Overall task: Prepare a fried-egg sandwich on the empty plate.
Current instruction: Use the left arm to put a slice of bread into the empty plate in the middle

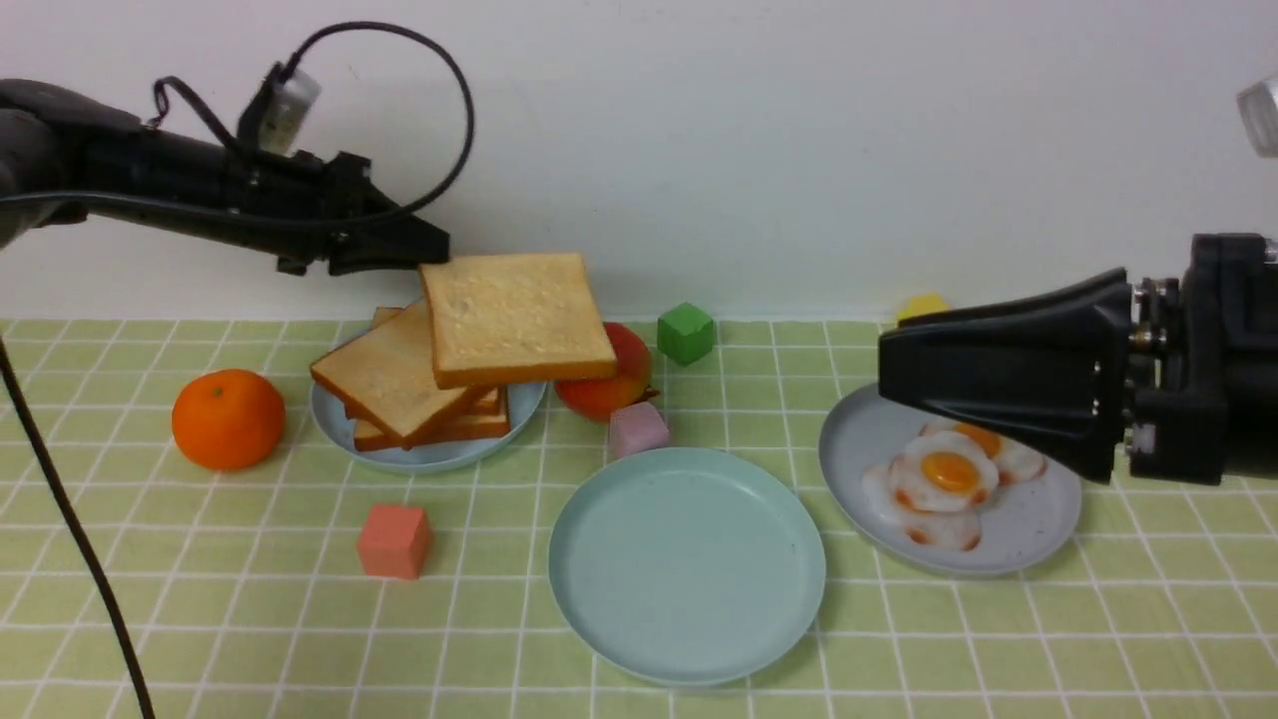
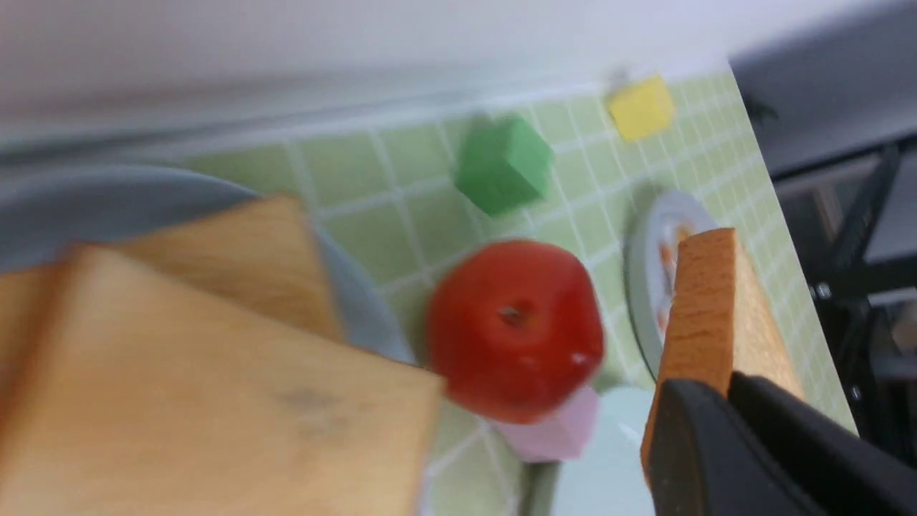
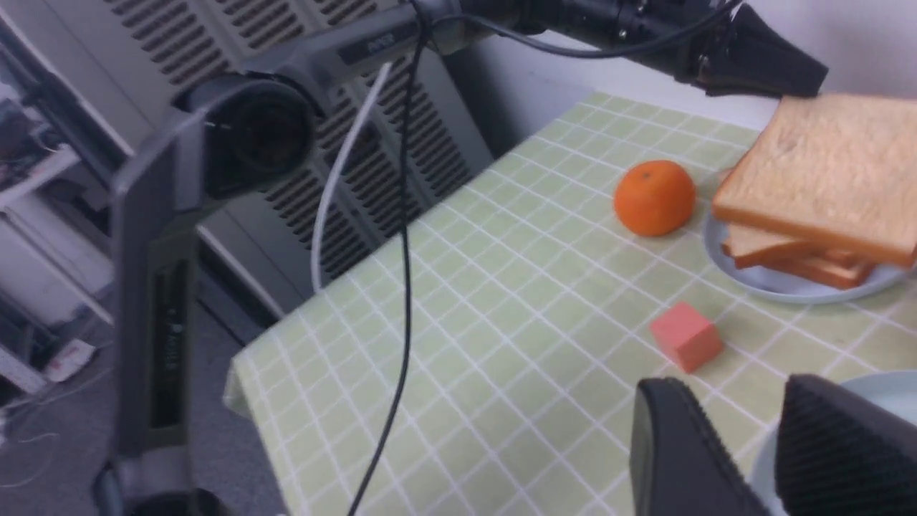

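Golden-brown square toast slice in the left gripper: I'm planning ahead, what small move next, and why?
Probably carry the toast slice rightward over the round mint-green plastic plate: it lies bare, and the left gripper is shut on the slice above the toast pile.

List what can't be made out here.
- Front view: yellow block mostly behind the right gripper, which also covers the far fried eggs; count unclear.
- Front view: red fruit partly behind the toast slice held by the left gripper.
- Right wrist view: empty plate cut off by the edge and that gripper.
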